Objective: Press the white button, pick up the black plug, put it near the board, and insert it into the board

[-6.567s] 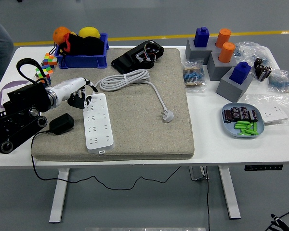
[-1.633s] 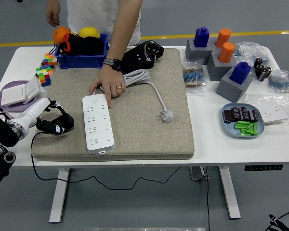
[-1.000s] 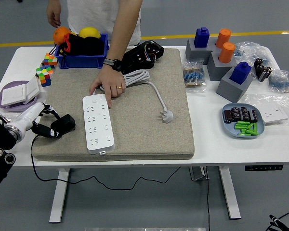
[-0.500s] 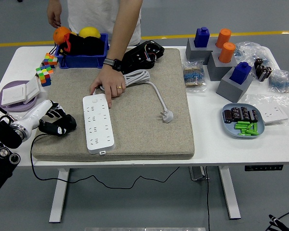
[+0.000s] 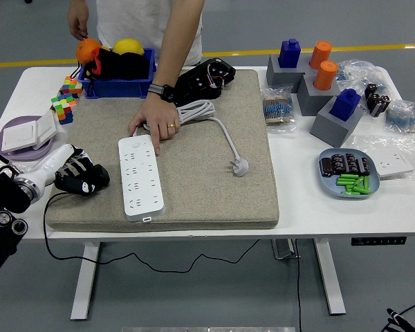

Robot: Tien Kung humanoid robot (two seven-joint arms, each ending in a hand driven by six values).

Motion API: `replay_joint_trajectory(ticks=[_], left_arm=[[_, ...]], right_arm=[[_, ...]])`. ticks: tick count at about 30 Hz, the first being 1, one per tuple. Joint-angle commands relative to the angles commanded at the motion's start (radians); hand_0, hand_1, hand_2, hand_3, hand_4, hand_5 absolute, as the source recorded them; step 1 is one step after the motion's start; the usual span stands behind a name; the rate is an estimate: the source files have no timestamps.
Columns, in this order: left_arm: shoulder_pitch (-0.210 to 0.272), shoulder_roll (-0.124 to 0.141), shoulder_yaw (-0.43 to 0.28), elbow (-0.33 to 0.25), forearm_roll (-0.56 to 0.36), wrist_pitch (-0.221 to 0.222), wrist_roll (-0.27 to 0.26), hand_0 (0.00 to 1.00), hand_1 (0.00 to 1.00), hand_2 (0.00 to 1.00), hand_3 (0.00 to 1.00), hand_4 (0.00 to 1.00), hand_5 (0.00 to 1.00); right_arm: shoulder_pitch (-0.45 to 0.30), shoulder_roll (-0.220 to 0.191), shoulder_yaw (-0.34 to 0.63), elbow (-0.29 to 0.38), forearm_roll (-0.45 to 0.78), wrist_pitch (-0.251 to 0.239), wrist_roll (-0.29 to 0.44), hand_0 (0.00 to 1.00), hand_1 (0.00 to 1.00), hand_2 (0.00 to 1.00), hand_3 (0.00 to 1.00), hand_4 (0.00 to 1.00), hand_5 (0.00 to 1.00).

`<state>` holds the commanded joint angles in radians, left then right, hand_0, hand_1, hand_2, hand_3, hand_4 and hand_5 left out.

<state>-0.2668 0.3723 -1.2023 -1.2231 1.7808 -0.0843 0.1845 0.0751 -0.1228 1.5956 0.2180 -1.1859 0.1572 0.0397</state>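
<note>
the left hand [image 5: 75, 171] is clenched around the black plug [image 5: 90, 179] on the mat's left edge. a person's hand [image 5: 154, 120] presses the white board [image 5: 140, 176] down.

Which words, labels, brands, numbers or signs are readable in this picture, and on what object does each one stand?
No text can be read.
White power strip on the grey felt mat: no print visible at this size.
Clear plastic bags at the table's right: any print is too small and blurred.
White wall switch plate: nothing legible.
</note>
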Motion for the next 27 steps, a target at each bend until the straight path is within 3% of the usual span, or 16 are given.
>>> replay_joint_trajectory(ticks=[1,2,8,15,21,27], left_arm=[[0.000,0.000,0.000,0.000,-0.002,0.003,-0.005,0.393,0.497,0.473,0.466,0.828,0.002],[0.000,0.000,0.000,0.000,-0.003,0.005,-0.008,0.473,0.489,0.456,0.473,0.780,0.002],[0.004,-0.002,-0.003,-0.012,-0.019,0.017,-0.027,0.499,0.488,0.453,0.480,0.768,0.002],[-0.021,0.021,0.022,-0.089,-0.023,0.022,-0.018,0.518,0.484,0.449,0.481,0.776,0.002],[-0.104,0.087,0.175,-0.140,-0.038,0.012,0.009,0.519,0.477,0.447,0.476,0.777,0.002],[-0.184,0.124,0.321,-0.133,-0.054,0.008,0.022,0.531,0.475,0.441,0.472,0.778,0.002]], right_arm=[[-0.001,0.001,0.001,0.000,-0.001,0.000,0.001,0.824,0.763,0.746,0.738,0.788,0.567],[-0.001,0.001,0.002,0.000,-0.001,0.000,0.001,0.824,0.763,0.746,0.738,0.788,0.568],[-0.003,0.004,0.007,0.001,-0.001,-0.002,0.005,0.824,0.763,0.746,0.736,0.788,0.568],[-0.005,0.006,0.021,-0.001,-0.006,-0.003,0.006,0.824,0.763,0.746,0.734,0.788,0.568],[-0.003,0.005,0.035,0.000,-0.009,-0.005,0.007,0.824,0.761,0.746,0.734,0.788,0.568],[-0.002,0.006,0.041,0.000,-0.010,-0.005,0.007,0.824,0.761,0.745,0.734,0.788,0.568]])
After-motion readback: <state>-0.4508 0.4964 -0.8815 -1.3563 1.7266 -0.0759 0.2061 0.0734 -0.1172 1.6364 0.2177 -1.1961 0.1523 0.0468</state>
